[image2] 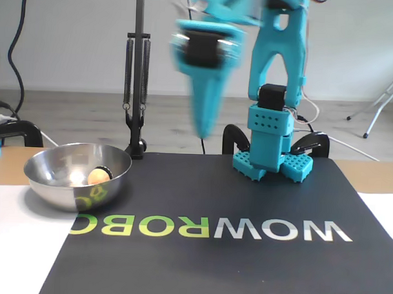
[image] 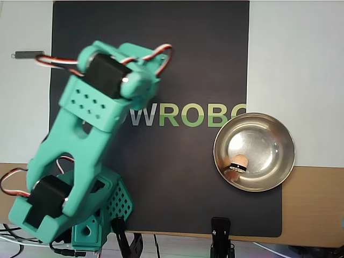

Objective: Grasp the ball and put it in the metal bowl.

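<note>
Inside the shiny steel bowl (image2: 77, 175), left of my closed, empty teal gripper (image2: 200, 131) in the fixed view, sits the small peach ball (image2: 98, 176).

The dark mat (image2: 244, 265) shows "WOWROBO" upside down across the lower middle of the fixed view, white then green. In the overhead view only "WROBO" (image: 188, 114) reads at centre, the arm covering the start.

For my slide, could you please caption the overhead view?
Ball resting inside the metal bowl while the turquoise arm is over the dark mat.
</note>
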### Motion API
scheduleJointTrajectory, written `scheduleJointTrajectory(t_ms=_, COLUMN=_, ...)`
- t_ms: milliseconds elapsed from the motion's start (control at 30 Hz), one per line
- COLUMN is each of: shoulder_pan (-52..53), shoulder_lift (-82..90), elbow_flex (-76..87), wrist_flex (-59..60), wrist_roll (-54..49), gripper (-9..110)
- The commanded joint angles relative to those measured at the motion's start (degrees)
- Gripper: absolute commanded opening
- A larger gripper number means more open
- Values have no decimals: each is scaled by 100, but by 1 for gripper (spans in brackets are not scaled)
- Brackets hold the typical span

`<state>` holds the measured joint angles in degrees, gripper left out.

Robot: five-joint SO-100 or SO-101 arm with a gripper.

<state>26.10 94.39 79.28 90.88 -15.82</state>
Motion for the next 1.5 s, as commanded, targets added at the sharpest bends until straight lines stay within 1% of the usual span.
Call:
scheduleJointTrajectory(t_ms=0, shoulder_pan=-343, shoulder_lift=519, elbow_flex=475, wrist_flex=-272, wrist_roll=290, gripper=0)
scheduleJointTrajectory(t_ms=133, shoulder_pan=-773, shoulder_lift=853, elbow_flex=958, wrist_flex=-642, wrist_roll=765, gripper=0)
scheduleJointTrajectory(t_ms=300, shoulder_pan=-1178, shoulder_lift=1160, elbow_flex=1345, wrist_flex=-826, wrist_roll=1081, gripper=0)
scheduleJointTrajectory(t_ms=567, shoulder_pan=-1292, shoulder_lift=1846, elbow_flex=1626, wrist_flex=-835, wrist_roll=1099, gripper=0)
scheduleJointTrajectory(t_ms=667, shoulder_pan=-1371, shoulder_lift=2312, elbow_flex=1934, wrist_flex=-1099, wrist_roll=1107, gripper=0)
scheduleJointTrajectory(t_ms=833, shoulder_pan=-1415, shoulder_lift=3278, elbow_flex=3041, wrist_flex=-1916, wrist_roll=1107, gripper=0)
scheduleJointTrajectory(t_ms=1200, shoulder_pan=-1986, shoulder_lift=5801, elbow_flex=5985, wrist_flex=-3867, wrist_roll=1107, gripper=0)
scheduleJointTrajectory(t_ms=1467, shoulder_pan=-2408, shoulder_lift=7506, elbow_flex=7673, wrist_flex=-4843, wrist_roll=1107, gripper=0)
